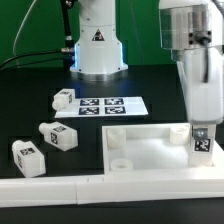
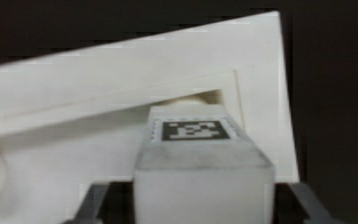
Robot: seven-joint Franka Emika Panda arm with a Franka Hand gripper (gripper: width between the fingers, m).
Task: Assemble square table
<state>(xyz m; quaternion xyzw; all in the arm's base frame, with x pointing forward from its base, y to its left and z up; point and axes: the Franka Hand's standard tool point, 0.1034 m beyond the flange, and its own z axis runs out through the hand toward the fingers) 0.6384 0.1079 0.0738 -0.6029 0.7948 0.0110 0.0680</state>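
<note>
— Tabletop (image 1: 140, 153): where is it?
— Flat on the bench (image 1: 160, 85), beside the rail (image 1: 50, 188). The jaws are clamped on one leg (image 1: 201, 140), upright at the tabletop's corner on the exterior view's right.
— How to do this well?
— I'd centre the leg over the corner hole, which I can't see, keep it plumb, then lower and twist gently.
</note>
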